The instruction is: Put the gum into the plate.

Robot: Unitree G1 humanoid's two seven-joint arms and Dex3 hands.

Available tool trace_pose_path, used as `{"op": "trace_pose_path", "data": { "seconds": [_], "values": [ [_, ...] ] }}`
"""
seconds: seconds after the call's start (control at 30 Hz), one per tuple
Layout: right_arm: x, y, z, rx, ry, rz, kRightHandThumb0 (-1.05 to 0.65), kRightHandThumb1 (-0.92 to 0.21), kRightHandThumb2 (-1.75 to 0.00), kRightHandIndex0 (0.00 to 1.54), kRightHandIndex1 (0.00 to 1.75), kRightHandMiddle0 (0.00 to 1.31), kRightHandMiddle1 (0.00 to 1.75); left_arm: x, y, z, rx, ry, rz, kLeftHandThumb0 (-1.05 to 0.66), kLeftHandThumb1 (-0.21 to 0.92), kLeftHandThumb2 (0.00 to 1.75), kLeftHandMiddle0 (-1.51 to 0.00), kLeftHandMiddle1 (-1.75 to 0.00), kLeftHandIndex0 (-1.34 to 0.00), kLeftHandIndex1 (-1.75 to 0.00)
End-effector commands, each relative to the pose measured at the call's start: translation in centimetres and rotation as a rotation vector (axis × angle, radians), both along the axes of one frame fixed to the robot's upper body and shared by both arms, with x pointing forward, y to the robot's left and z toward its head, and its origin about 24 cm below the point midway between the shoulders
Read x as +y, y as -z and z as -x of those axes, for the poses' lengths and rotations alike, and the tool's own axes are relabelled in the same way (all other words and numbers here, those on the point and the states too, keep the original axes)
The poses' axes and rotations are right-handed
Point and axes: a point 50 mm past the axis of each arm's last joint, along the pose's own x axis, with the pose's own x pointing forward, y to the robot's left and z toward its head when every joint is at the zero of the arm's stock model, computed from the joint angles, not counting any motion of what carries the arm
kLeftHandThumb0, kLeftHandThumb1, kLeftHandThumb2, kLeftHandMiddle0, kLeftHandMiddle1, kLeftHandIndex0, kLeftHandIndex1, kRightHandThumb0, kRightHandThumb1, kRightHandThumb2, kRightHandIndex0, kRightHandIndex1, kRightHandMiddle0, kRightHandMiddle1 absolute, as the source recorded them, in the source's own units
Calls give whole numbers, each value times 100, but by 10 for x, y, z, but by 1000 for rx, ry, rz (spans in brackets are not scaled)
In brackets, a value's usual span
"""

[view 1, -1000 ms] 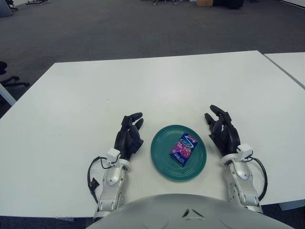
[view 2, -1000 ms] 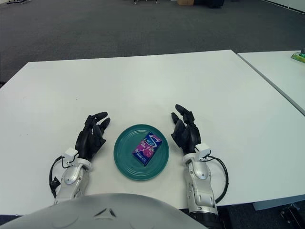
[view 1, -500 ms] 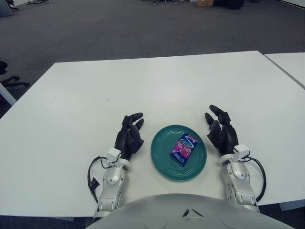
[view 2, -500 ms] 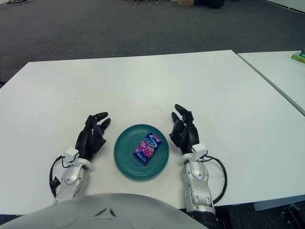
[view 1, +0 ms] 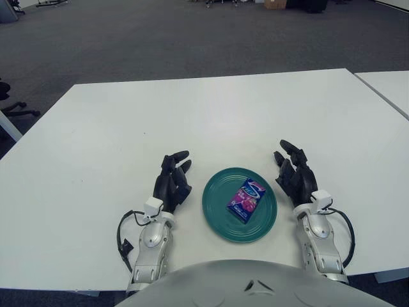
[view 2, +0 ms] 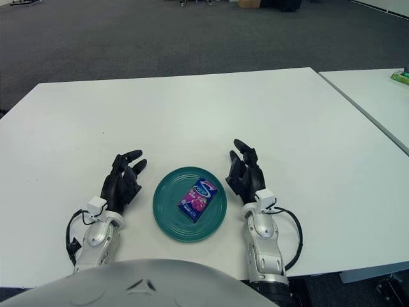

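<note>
Since the picture from a second before, the right hand (view 2: 246,171) had been drawn a little closer to the plate (view 2: 167,217). Almost nothing else had been moved. The left hand (view 2: 123,181) was found in nearly the same spot, perhaps pulled back a tiny bit.

The gum (view 2: 197,199) was seen lying flat inside the green plate, a bit to the right of its middle. It was a small purple and pink packet with a blue mark on top. It was not touched by either hand.

The plate was set on the white table (view 2: 192,109), close to the near edge, between the two hands.

The left hand was seen just beside the plate on the left. Its dark fingers (view 1: 177,155) were stretched forward and loosely spread, and nothing was held in them. The right hand was seen just beside the plate on the right. Its fingers (view 1: 286,146) were also held out and relaxed, with nothing in them. It could not be told for sure whether the hands were touching the table or held just above it.

A second white table (view 2: 377,96) was seen to the right, apart from the first one, with a small green thing (view 2: 401,77) on its far edge. Dark grey floor (view 2: 160,38) was seen behind.
</note>
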Motion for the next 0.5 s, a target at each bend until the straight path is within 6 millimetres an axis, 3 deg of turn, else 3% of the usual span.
{"op": "trace_pose_path", "data": {
  "seconds": [0.0, 0.47],
  "values": [
    [2, 21, 13, 144, 10, -12, -81, -92, -91, 25, 0, 0, 53, 3, 9, 6, 64, -18, -14, -92, 92, 97, -38, -64, -20, -111],
    [3, 22, 17, 180, 22, -3, -80, -92, -91, 24, 1, 0, 49, 3, 7, 7, 60, -13, -11, -90, 92, 97, -37, -66, -20, -111]
  ]
}}
